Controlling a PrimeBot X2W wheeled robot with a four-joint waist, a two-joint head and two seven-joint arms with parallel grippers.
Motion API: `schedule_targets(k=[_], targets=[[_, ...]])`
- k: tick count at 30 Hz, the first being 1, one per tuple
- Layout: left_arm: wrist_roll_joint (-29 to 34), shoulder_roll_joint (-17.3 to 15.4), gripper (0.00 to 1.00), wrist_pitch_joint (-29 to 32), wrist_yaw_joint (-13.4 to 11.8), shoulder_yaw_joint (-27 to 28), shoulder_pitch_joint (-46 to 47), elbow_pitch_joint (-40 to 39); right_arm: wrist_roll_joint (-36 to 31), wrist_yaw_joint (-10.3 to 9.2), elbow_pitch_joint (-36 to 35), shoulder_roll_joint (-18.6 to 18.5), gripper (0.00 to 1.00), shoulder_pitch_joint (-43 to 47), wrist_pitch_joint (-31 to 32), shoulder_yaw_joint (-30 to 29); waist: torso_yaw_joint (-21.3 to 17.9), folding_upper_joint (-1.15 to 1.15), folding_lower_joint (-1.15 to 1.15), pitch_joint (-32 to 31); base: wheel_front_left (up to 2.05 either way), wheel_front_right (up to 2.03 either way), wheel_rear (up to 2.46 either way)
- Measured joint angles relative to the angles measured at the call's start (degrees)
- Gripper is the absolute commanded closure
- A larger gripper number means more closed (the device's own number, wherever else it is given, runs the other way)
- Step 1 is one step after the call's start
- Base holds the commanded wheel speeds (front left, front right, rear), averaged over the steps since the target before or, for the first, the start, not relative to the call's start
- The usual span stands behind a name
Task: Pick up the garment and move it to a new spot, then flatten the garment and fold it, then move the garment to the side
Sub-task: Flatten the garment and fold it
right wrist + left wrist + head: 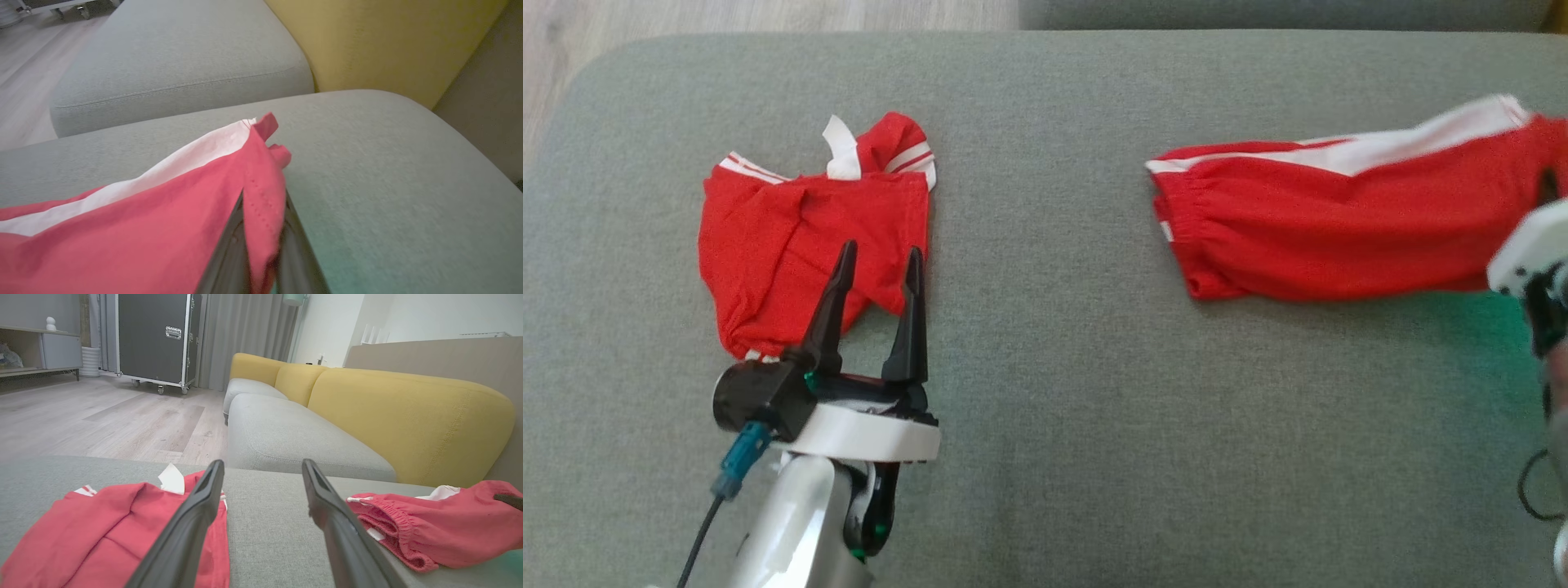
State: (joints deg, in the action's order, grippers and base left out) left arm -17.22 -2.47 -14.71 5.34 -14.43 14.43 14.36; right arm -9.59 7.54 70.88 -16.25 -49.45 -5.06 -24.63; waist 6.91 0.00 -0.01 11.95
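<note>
The garment [1323, 229], red shorts with a white side stripe and an elastic waistband, lies stretched across the right half of the grey cushion [1045, 392]. My right gripper [263, 212] is shut on a red hem edge of the shorts [143, 228], pinched between its fingers. In the head view its pale wrist sits at the right edge, blurred. A second red piece with white trim [768, 245] lies folded on the left. My left gripper [882, 249] hovers open over that piece's lower right corner, holding nothing. The left wrist view shows both pieces, the folded one [81, 531] and the shorts [441, 526].
The grey seat's rounded edge borders wooden floor [727, 16] at top left. A yellow backrest [408, 416] and a further grey seat cushion [294, 433] lie beyond. A black wheeled case [155, 335] stands across the floor.
</note>
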Motion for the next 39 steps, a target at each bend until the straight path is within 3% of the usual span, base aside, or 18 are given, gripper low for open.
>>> schedule_targets(k=[8, 16, 22, 27, 28, 31, 39], targets=[[0.71, 0.0, 0.0, 0.0, 0.31, 0.35, -1.03, -0.02, -0.44, 0.0, -0.83, 0.55, 1.0, 1.76, -1.79, -3.94, 0.44, 0.0, 0.01, -0.35, 0.0, 0.0, 0.0], [1.43, -0.01, 0.0, 0.0, 0.56, 1.36, -2.45, 0.3, -0.07, 0.0, -1.2, 7.05, 1.0, 1.77, -7.33, 0.38, 0.77, 0.0, 0.01, -2.6, 0.0, 0.0, 0.0], [1.64, -0.02, 0.0, 0.0, 0.56, 1.76, -3.4, 0.35, 6.0, 0.0, -0.78, 11.77, 1.0, 1.56, -8.84, 11.14, 0.45, 0.0, 0.01, -4.66, 0.0, 0.0, 0.0], [2.75, -0.03, 0.0, 0.0, 0.56, 1.77, -3.84, 0.35, 14.12, 0.0, -5.17, 12.07, 1.0, 2.26, -9.15, 22.36, 1.26, 0.0, 0.01, -5.57, 0.0, 0.0, 0.0], [2.56, -0.04, 0.0, 0.0, 0.56, 1.81, -4.46, 0.79, 19.08, 0.0, -7.55, 12.07, 1.0, 3.35, -9.16, 27.57, 1.64, 0.0, 0.02, -6.0, 0.0, 0.0, 0.0], [1.66, -0.11, 0.0, 0.0, 0.56, 2.1, -5.57, 2.0, 26.51, 0.0, -10.84, 12.18, 1.0, 7.17, -9.16, 35.84, 2.1, 0.0, 0.01, -6.81, 0.0, 0.0, 0.0], [1.65, -0.31, 0.0, 0.0, 0.54, 2.58, -6.45, 2.89, 35.46, 0.0, -12.9, 12.17, 1.0, 11.84, -9.13, 50.26, 3.09, 0.0, 0.01, -8.15, 0.0, 0.0, 0.0]])
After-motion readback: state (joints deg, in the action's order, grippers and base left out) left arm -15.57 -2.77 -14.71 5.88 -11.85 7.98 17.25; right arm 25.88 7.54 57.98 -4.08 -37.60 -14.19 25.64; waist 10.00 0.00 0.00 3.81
